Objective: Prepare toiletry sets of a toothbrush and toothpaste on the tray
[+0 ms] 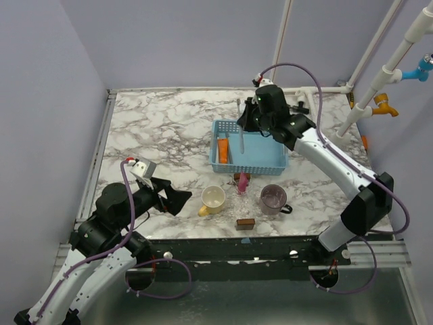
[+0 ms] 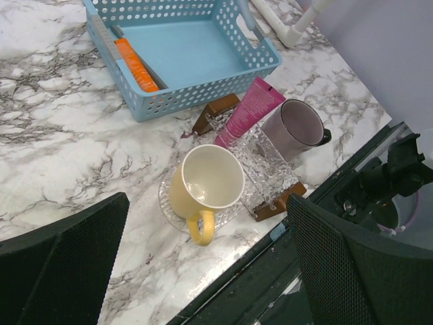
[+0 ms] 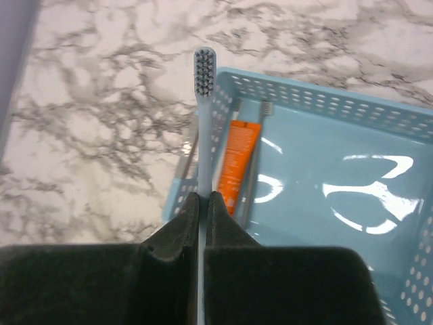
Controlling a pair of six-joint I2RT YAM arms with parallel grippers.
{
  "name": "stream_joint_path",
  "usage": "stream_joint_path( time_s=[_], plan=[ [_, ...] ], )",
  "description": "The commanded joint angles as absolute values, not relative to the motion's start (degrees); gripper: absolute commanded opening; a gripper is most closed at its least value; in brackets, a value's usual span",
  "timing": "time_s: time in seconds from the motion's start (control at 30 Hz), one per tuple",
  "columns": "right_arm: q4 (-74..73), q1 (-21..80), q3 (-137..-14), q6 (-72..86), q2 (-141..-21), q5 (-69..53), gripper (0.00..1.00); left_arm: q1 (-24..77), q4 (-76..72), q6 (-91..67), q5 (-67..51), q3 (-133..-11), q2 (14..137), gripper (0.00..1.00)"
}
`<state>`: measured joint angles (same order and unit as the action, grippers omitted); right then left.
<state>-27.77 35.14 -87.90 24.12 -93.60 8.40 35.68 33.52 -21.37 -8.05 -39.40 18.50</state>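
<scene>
Marble-look tabletop [image 1: 155,135] with lilac walls around it is what we're looking at, and a light blue perforated plastic tray [image 1: 260,152] is sitting roughly mid-table.

Right gripper [image 3: 203,200] is doing the work. Its jaws are squeezed right down on the handle of a pale, whitish toothbrush [image 3: 203,122], with nothing but the thin handle between them. The brush is sticking straight out past the fingertips, bristles facing the wrist camera. It's hanging above the end of the tray where an orange toothpaste tube [image 3: 240,162] is lying flat with a grey toothbrush [image 3: 254,156] right alongside it. I can't tell whether the held brush is touching the tray wall.

Left gripper [image 1: 184,202] is hovering well above the near left part of the table with its jaws spread as wide as they go, gripping nothing and touching nothing.

In front of the tray, a pink toothpaste tube [image 2: 250,108] is leaning in a clear ribbed glass holder [image 2: 267,166] that's resting on small brown wooden blocks [image 2: 213,112]. A yellow ceramic mug [image 2: 206,183] is standing just left of the holder, and a purple mug [image 2: 298,125] is standing on its other side.
</scene>
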Motion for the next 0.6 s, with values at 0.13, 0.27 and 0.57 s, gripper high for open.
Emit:
stream_joint_path(
  time_s=[0.13, 0.27, 0.57],
  plan=[
    [-14.3, 37.4, -80.2, 28.4, -80.6, -10.8, 0.01, 35.5, 30.7, -23.8, -14.1, -43.9, 20.7, 0.99],
    [-8.7, 39.8, -77.1, 31.2, -76.8, -16.2, 0.01, 35.5, 27.7, -26.9, -18.3, -46.1, 22.1, 0.99],
    [5.6, 48.7, -71.8, 40.5, -71.3, -21.7, 0.01, 35.5, 17.8, -35.4, -26.7, -46.5, 24.3, 0.99]
  ],
)
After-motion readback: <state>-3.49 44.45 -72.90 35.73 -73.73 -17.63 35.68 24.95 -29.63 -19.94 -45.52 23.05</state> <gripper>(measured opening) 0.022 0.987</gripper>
